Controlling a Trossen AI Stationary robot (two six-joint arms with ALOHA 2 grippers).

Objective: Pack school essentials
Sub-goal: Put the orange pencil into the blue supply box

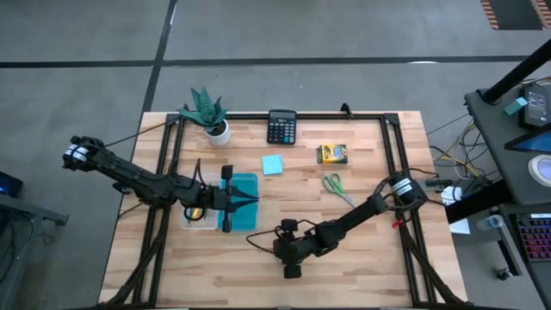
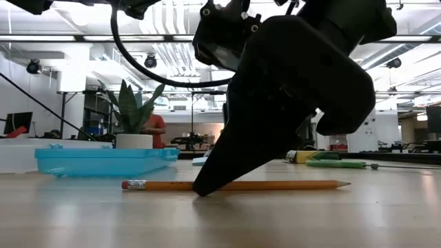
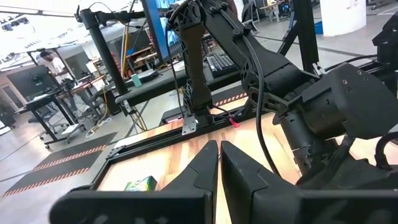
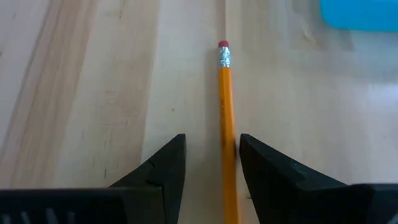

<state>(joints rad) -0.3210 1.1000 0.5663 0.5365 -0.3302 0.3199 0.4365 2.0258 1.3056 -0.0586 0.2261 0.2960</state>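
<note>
— Where is the right gripper [image 4: 211, 163] at this moment?

— Low at the front of the wooden surface [image 1: 362, 258], fingers [image 4: 163, 163] apart and pointing down. An orange pencil [image 4: 226, 118] with a red eraser tip lies flat on the boards; in the right wrist view it runs between the two fingers, close against one of them. The low view shows a dark fingertip down on the surface at the pencil [image 2: 234, 184], whose sharpened point faces away from the teal lid [image 2: 103, 162].

— And the left gripper [image 1: 250, 200]?

— It sits over the teal lid [image 1: 244, 202] of a clear box on the left half of the surface. Its fingers [image 3: 202, 171] are together, with only a thin slit between them; nothing shows between them.

— Where are the other school essentials?

— Spread over the far half, well apart from the pencil. A light-blue sticky-note pad [image 1: 273, 164] lies near the middle. A yellow crayon box [image 1: 331, 153] is to its right, and green-handled scissors [image 1: 333, 184] lie just in front of that box, closer to the right arm. The crayon box [image 3: 139, 183] also shows in the left wrist view beyond the fingers.

— Anything else on the surface?

— A green plant in a white pot [image 1: 210, 116] stands at the far left corner, and a black calculator [image 1: 281, 127] lies at the far edge beside it. Something yellow shows at the left gripper's wrist over the clear box, too hidden to name.

— People?

— One, in the left wrist view, at a bench [image 3: 46, 99] in the room behind.
</note>
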